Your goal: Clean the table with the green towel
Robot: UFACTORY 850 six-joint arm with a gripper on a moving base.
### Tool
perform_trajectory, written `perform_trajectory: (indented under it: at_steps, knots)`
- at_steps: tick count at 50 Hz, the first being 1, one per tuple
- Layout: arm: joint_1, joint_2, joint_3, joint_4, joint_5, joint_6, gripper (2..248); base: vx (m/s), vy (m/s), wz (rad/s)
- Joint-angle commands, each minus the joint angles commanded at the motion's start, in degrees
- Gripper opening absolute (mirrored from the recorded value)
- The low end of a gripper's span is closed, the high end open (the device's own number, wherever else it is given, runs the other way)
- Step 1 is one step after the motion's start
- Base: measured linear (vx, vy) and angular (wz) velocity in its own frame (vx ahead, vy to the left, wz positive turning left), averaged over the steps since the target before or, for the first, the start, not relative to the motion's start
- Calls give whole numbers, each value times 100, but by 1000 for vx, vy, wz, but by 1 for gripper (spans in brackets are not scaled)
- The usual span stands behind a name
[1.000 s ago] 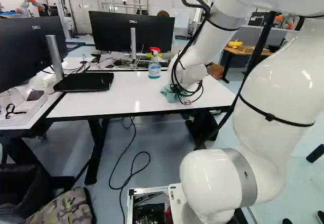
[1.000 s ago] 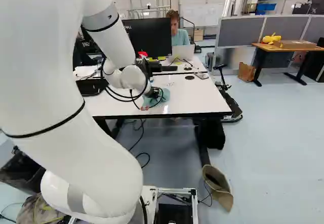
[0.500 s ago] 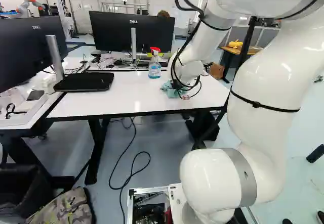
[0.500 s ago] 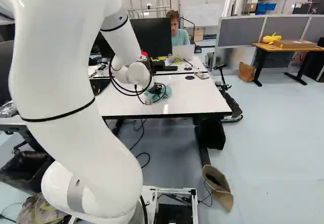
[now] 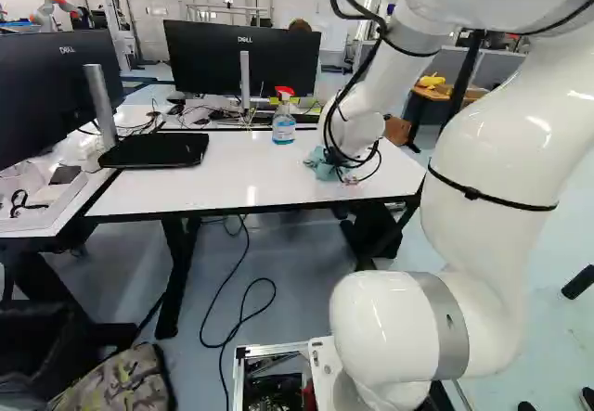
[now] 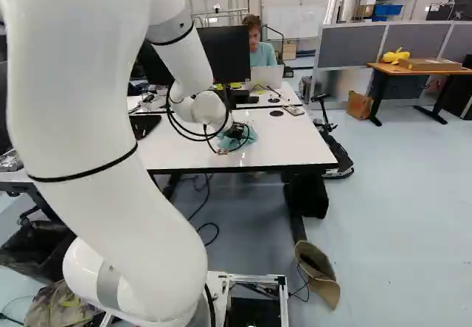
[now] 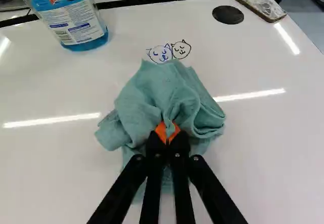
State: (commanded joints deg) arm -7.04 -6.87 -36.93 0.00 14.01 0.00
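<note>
Green towel [image 7: 163, 90] lies beside drawn cat faces [image 7: 180, 49], apart from labelled bottle [image 7: 73, 19].

White arm [image 5: 492, 151] bent, gripper [image 6: 237, 131] lowered, pinched closed

1 green towel [image 7: 162, 97], 1 spray bottle [image 7: 71, 19], 1 phone [image 7: 259, 5], 2 drawn cat faces [image 7: 180, 49], 2 round black desk inserts [image 7: 228, 14], 2 large monitors [image 5: 213, 58], 1 laptop [image 6: 265, 77]

Towel [image 7: 162, 90] on table [image 5: 186, 193], spray bottle [image 5: 283, 129] behind and left of it, monitor [image 5: 209, 63] behind bottle
</note>
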Motion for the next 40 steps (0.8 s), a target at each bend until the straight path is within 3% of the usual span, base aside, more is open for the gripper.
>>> perform_trajectory:
  at_steps: [24,40]
  knots:
    - [96,684,729,0,0,0,26,0,0,0]
    - [366,979,1026,0,0,0,26,0,0,0]
